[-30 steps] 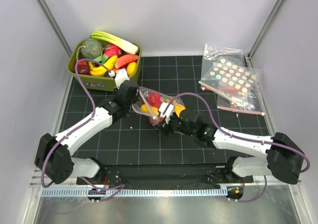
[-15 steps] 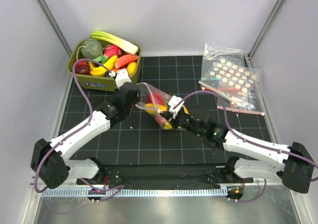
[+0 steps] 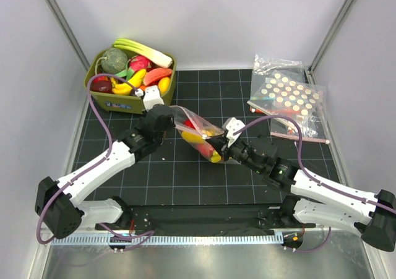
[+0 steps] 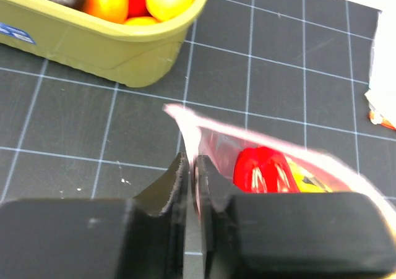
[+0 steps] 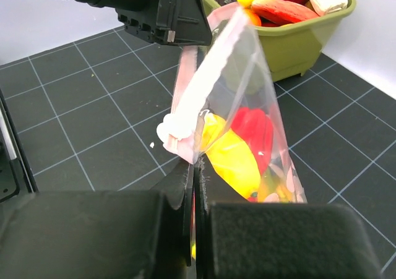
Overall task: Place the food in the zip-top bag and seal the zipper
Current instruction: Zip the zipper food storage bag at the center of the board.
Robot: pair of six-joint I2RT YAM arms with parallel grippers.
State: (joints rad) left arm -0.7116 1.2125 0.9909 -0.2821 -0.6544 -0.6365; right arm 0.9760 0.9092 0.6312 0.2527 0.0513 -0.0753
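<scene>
From the left wrist, the zip-top bag (image 4: 266,146) is hidden low down behind the left pincer (image 4: 192,171) – the red fruit (image 4: 263,171) and part of a yellow one clear the blurred fingers (image 4: 297,236). The green bin (image 4: 124,50) is cut off by the top edge, and a white-and-orange scrap (image 4: 378,104) by the right one; what it is cannot be told. From the right wrist, the right pincer (image 5: 193,177) hides the bag's lower end and part of the banana bunch (image 5: 232,155). From above, the zipper (image 3: 198,120) is too small to judge – sealed or not.
</scene>
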